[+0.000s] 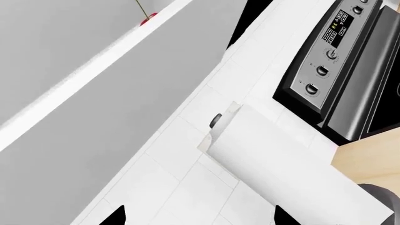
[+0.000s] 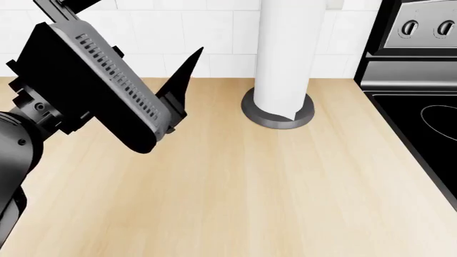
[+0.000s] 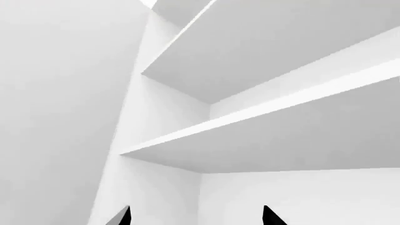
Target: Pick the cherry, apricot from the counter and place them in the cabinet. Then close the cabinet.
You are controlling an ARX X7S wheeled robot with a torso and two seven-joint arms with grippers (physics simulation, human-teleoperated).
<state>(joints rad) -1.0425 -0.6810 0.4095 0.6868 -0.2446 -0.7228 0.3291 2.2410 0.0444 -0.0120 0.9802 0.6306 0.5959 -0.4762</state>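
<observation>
The surface (image 2: 236, 193) is a broad slab of light wood grain filling most of the head view, with a white tiled wall (image 2: 207, 32) behind it. Against that wall stands a paper towel roll (image 2: 286, 53) on a dark round base (image 2: 275, 119), one loose corner of paper hanging down over the base. At the right edge the surface meets a stove (image 2: 421, 118), with a black glass top marked with ring outlines and a steel back panel carrying knobs (image 2: 410, 27). The left arm (image 2: 85, 85) is raised across the upper left of the head view, a ribbed grey housing tilted over the wood. In the left wrist view the left claw (image 1: 198, 216) shows only two dark tips, well apart with nothing between them, so it is spread. That view looks along a white shelf edge (image 1: 81, 79), and the cherry (image 1: 148, 18) rests on it at the far end, a small red shape with its thin stem pointing away. The right claw (image 3: 196, 216) likewise shows two separated dark tips, spread and empty, facing into the white cabinet (image 3: 62, 93), where two shelves (image 3: 262, 140) run across the interior. The apricot cannot be found in any view.
</observation>
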